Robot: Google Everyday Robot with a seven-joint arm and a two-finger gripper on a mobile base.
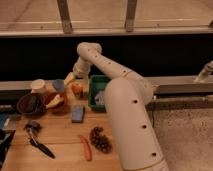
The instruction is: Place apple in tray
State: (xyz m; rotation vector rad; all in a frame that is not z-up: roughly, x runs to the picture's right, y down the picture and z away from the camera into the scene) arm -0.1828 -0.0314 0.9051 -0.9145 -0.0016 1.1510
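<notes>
**Orange-red apple sits between gripper and tray**

Orange-red and round, the apple (76,90) rests on the table (60,135), just beside the tray's (92,91) left wall as the view shows it. It seems to stand a little apart from that wall.

The gripper (69,78) hangs at the end of the arm, just above the apple and a little to its left. The arm's last link slants down to it from an elbow high behind the tray. The gripper is spread, and it does not touch the fruit.

From the gripper, the apple lies down and slightly right, toward the camera. The tray lies further right on the same line. So I judge the coming move to be a short descent onto the fruit, then a lift and a small shift right over the wall.

The apple has no long axis, so any approach angle should serve. Its stem end is not visible. The tray's long axis runs away from the camera, so a long wall faces the apple.

A bowl (55,101) stands near on the apple's other side, and a sponge (78,114) lies nearer the camera.
</notes>
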